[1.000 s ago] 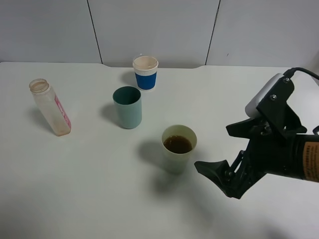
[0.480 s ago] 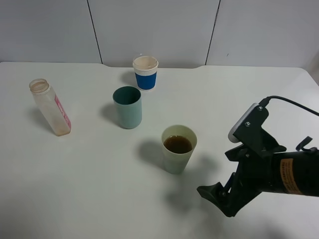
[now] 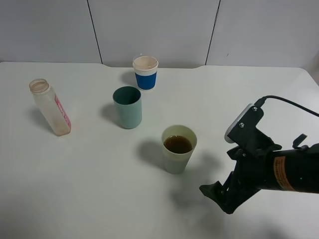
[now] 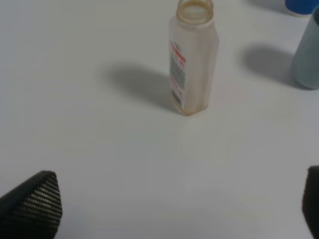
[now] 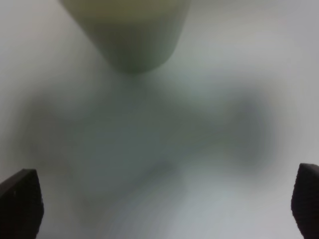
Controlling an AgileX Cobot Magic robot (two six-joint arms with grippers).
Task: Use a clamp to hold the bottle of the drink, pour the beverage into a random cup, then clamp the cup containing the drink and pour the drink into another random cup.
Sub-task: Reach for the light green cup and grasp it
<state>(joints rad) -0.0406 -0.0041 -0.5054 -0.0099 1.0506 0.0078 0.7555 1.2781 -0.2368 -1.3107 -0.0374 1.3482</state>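
Now the upright yellow-green cup [image 3: 178, 149] stands near our right hand [image 3: 220, 195], at ten o'clock from it in the high view. We hold that hand wide, empty.

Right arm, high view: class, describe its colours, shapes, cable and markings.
The right arm is black and angular, with a pale grey box on its wrist, a thin black cable looping from it, an orange label with dark print, and black pointed jaws.

The white table [image 3: 89, 189] carries 4 standing things, all apart: bottle [image 3: 50, 109] at left, teal cup [image 3: 128, 112] mid-table, blue-sleeved paper cup [image 3: 145, 74] behind it, yellow-green cup [image 3: 174, 159] nearest the front.
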